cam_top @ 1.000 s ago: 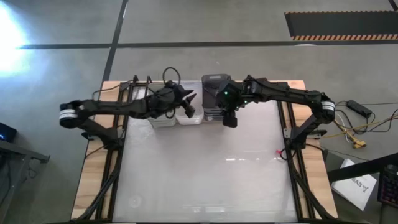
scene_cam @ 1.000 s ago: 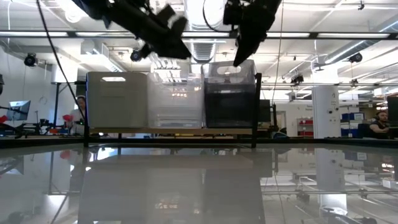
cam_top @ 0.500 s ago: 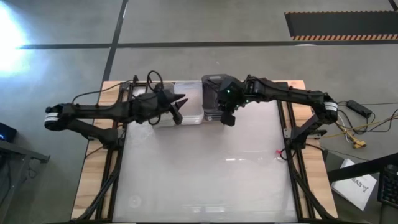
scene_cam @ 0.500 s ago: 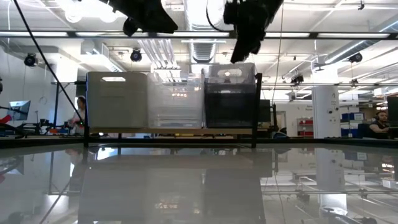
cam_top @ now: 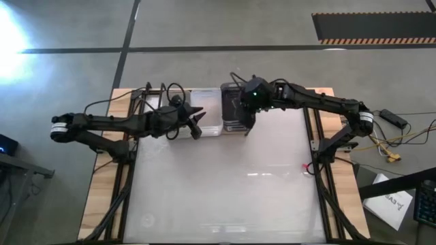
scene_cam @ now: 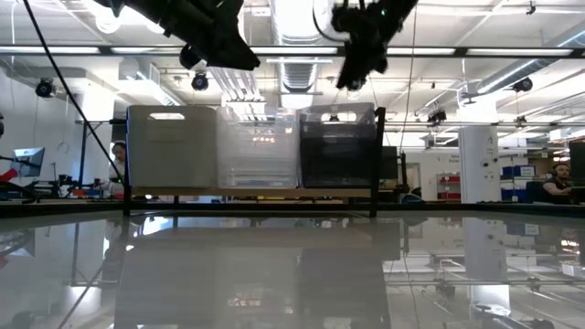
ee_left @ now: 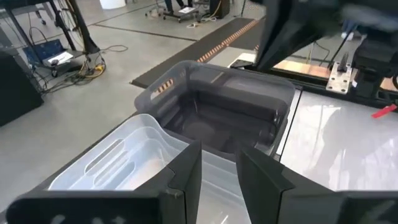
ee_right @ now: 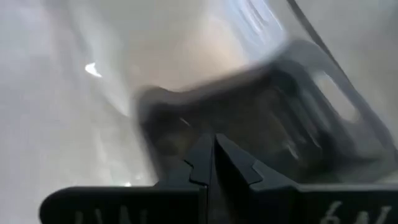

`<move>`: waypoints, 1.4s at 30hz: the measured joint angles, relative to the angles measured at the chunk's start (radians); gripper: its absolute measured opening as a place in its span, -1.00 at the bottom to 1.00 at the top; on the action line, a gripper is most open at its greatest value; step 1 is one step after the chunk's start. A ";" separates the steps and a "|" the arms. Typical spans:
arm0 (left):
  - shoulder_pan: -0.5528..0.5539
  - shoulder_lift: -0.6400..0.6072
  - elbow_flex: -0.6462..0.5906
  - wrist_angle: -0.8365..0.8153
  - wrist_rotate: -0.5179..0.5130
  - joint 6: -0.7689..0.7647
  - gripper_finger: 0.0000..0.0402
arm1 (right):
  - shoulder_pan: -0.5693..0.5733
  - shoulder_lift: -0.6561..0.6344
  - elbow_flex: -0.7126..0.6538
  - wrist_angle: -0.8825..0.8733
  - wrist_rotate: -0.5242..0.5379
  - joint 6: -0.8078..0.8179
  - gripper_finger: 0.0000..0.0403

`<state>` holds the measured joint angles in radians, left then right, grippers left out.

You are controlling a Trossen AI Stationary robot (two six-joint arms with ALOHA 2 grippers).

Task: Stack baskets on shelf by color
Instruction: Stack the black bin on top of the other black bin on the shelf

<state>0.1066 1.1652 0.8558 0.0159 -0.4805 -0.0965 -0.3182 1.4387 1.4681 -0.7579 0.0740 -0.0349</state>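
The shelf (scene_cam: 247, 192) stands at the table's far edge. On it, side by side, sit whitish baskets (scene_cam: 172, 146), clear baskets (scene_cam: 258, 146) and dark grey baskets (scene_cam: 338, 151). My left gripper (cam_top: 197, 124) hovers open over the near side of the clear baskets (ee_left: 118, 162), with nothing between its fingers (ee_left: 217, 165). My right gripper (cam_top: 246, 126) is shut and slants down above the near rim of the dark grey baskets (ee_right: 267, 124). In the low view its tip (scene_cam: 350, 82) stands clear above their top.
The white tabletop (cam_top: 225, 184) stretches wide in front of the shelf. Black frame rails (cam_top: 320, 170) run along both sides. A small red item (cam_top: 304, 165) lies near the right rail. A person (scene_cam: 553, 178) sits in the room beyond.
My right gripper has shut, tipped and risen slightly off the dark grey stack. The top dark basket, which stood high and tilted, has sunk level into that stack. My left gripper has drawn back slightly over the clear baskets toward the table's left edge.
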 joint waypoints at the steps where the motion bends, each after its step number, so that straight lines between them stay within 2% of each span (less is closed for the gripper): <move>1: -0.003 0.000 0.000 0.001 0.000 -0.001 -0.59 | -0.004 0.000 0.000 -0.023 0.007 0.019 -0.94; 7: -0.024 0.000 0.000 -0.001 0.000 -0.001 -0.59 | 0.037 0.001 -0.050 -0.133 0.016 0.096 -0.94; 14: -0.030 0.000 0.000 0.000 0.000 -0.001 -0.59 | 0.048 0.001 -0.172 -0.029 0.118 0.117 -0.94; 22: -0.031 0.000 0.000 0.002 0.000 -0.001 -0.59 | 0.054 0.001 -0.079 0.022 0.111 0.090 -0.94; 26: -0.041 0.000 0.000 0.002 0.000 -0.001 -0.59 | 0.042 0.004 -0.089 0.156 0.138 0.075 -0.94; 31: -0.062 0.000 0.000 0.002 0.000 -0.002 -0.59 | -0.029 0.060 -0.097 0.310 0.240 0.039 -0.94; 36: -0.094 0.000 0.000 0.000 0.000 -0.003 -0.59 | -0.148 0.137 -0.099 0.424 0.241 0.029 -0.94; 42: -0.128 0.000 0.000 -0.003 0.000 -0.003 -0.59 | -0.230 0.213 -0.097 0.446 0.242 0.065 -0.94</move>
<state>-0.0217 1.1648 0.8562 0.0129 -0.4801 -0.0992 -0.5487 1.6516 1.3708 -0.3114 0.3161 0.0305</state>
